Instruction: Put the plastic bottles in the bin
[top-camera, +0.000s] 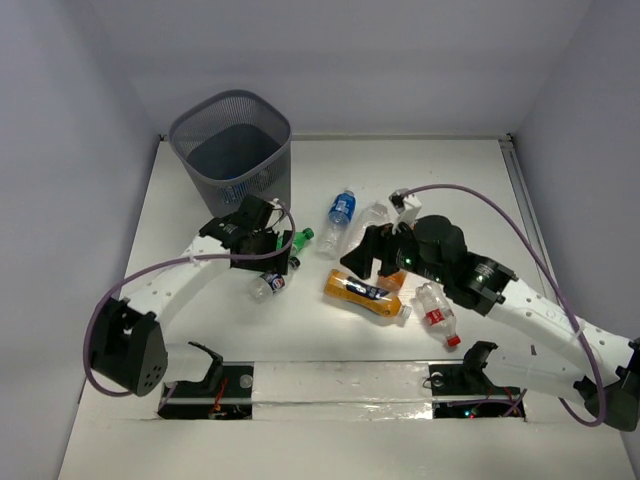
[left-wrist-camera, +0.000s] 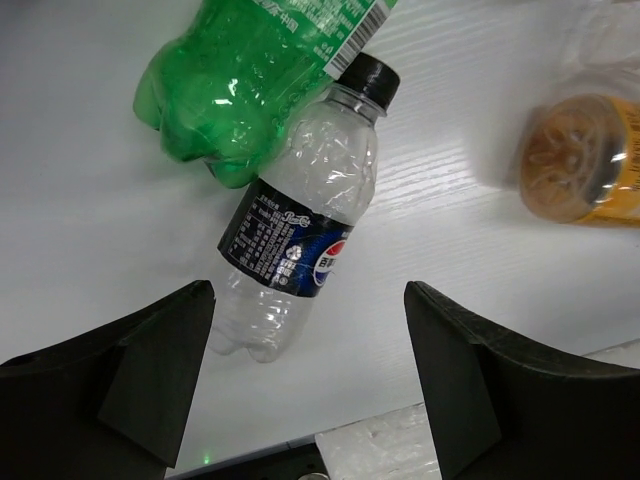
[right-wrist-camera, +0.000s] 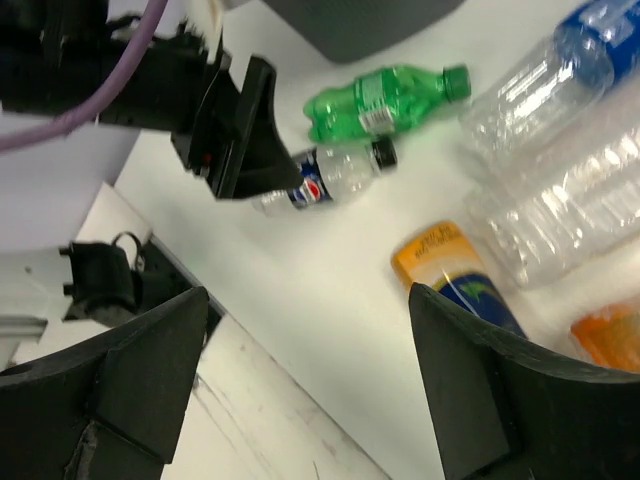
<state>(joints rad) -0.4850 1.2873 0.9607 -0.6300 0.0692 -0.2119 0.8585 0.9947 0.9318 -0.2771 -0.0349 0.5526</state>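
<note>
The dark mesh bin stands at the back left. My left gripper hovers open just in front of it, over a clear black-labelled bottle that lies against a green bottle. The clear bottle's base sits between the spread fingers, untouched. My right gripper is open and empty above an orange bottle. A blue-labelled bottle, a clear bottle and a red-labelled bottle lie nearby on the table.
The right wrist view shows the left gripper, the green bottle and two clear bottles side by side. The arm bases and a taped strip run along the near edge. White walls enclose the table.
</note>
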